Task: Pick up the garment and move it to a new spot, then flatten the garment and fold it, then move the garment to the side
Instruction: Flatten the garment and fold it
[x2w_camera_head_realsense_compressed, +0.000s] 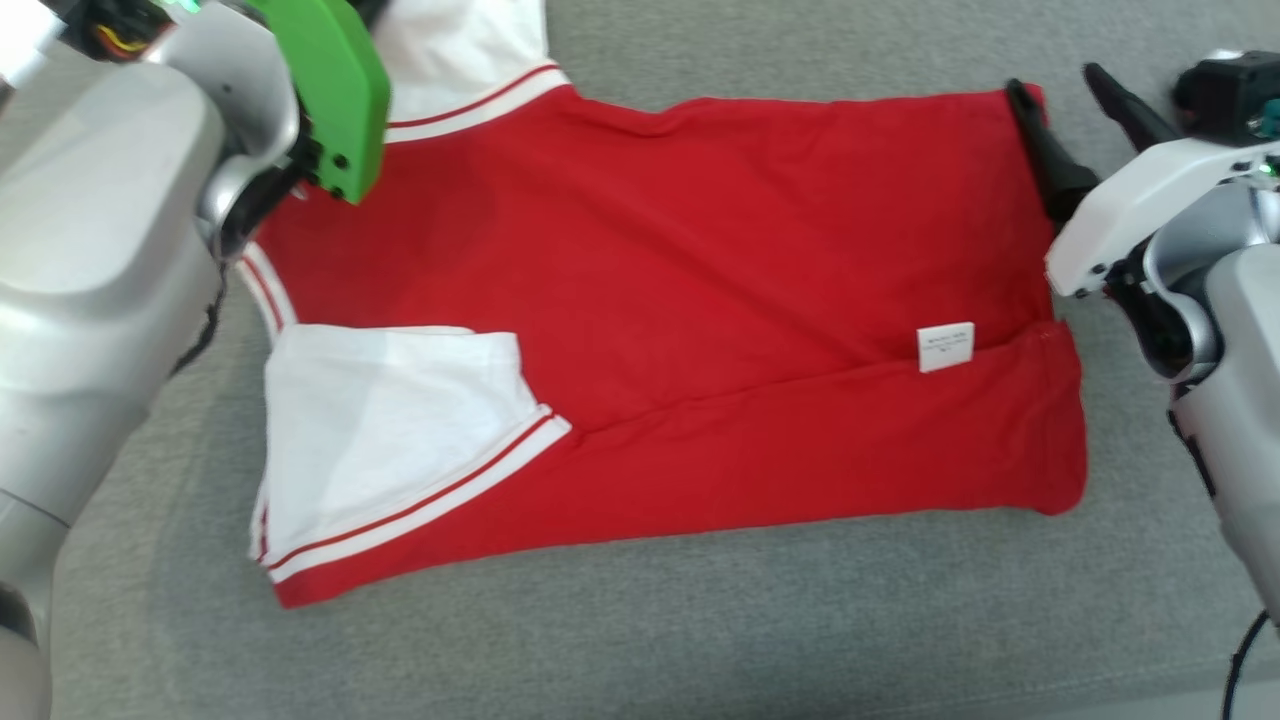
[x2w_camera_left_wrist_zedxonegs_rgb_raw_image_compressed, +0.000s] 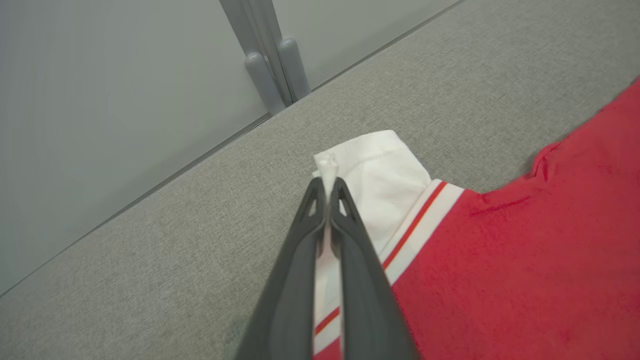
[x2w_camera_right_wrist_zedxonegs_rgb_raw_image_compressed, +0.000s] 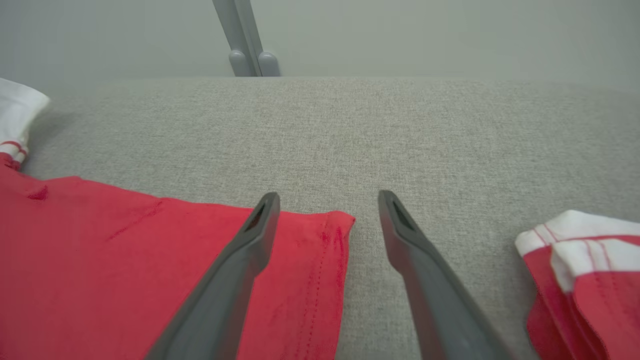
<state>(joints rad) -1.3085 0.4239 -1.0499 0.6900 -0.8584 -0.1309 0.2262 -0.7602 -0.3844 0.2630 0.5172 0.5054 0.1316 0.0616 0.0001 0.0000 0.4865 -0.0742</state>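
Red garment is lying spread out on the grey tabletop. The left gripper fingers are pinching its white sleeve, and the right gripper fingers are hanging wide apart at the hem corner.

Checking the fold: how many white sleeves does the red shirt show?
2. The far sleeve is pinched in the left claw; the near sleeve lies folded onto the shirt at its front left.
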